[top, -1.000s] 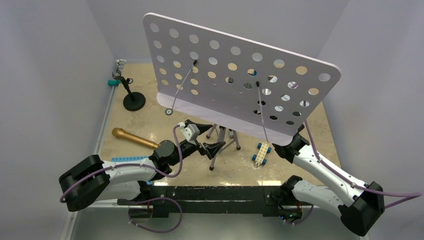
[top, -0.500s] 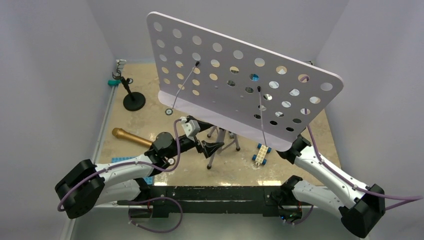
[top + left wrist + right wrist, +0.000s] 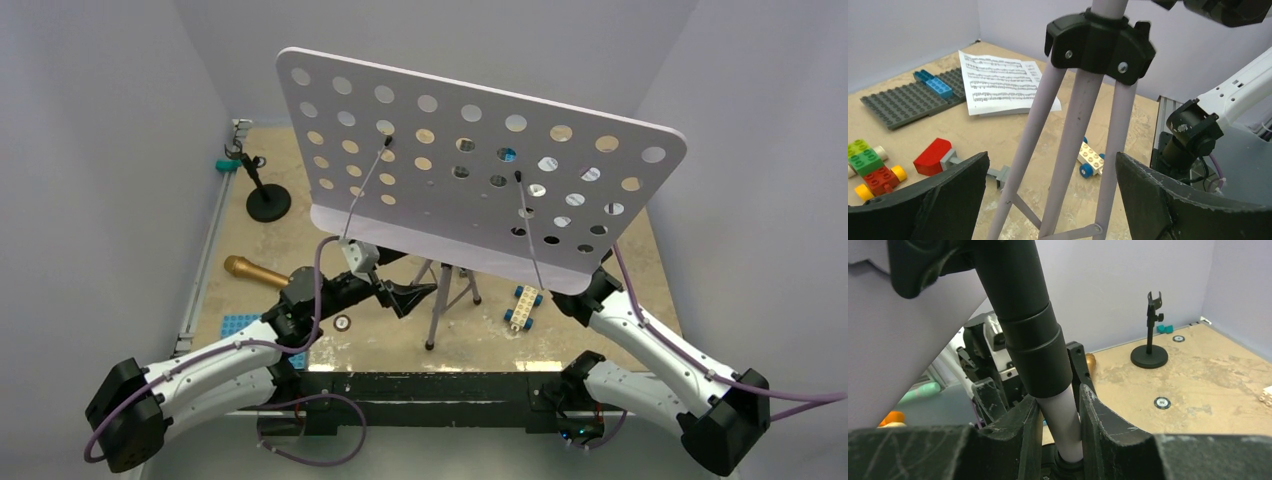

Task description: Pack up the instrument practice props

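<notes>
Checking positions: tall lavender tripod music stand with perforated desk (image 3: 440, 235) is located mid-table, toward the near edge, with its desk tilted over both arms. Its pole (image 3: 1064, 420) is clamped by the right gripper (image 3: 1059, 402) just below the black sleeve; the jaws are narrowed onto the tube, both pads in contact. The tripod legs (image 3: 1078, 125) are seen straight ahead of the left gripper (image 3: 1052, 156), framed between its fingers. Those jaws are spread fully wide, nothing is held, and no contact can be made out.

Gold microphone (image 3: 255, 272) is laid by the left edge of the tan table (image 3: 640, 260), just beside the left arm. Small black round-based mic stand (image 3: 266, 200) is stood upright at the far-left corner.

White sheet-music pages (image 3: 1000, 82) are laid flat beyond the legs, next to a grey studded baseplate (image 3: 908, 100). Printed staves are seen; no title can be read. Small round sticker (image 3: 1161, 402) on the table is printed, too small to read.

Coloured toy bricks (image 3: 868, 165) and a red-headed toy hammer (image 3: 935, 157) are scattered near the legs.
</notes>
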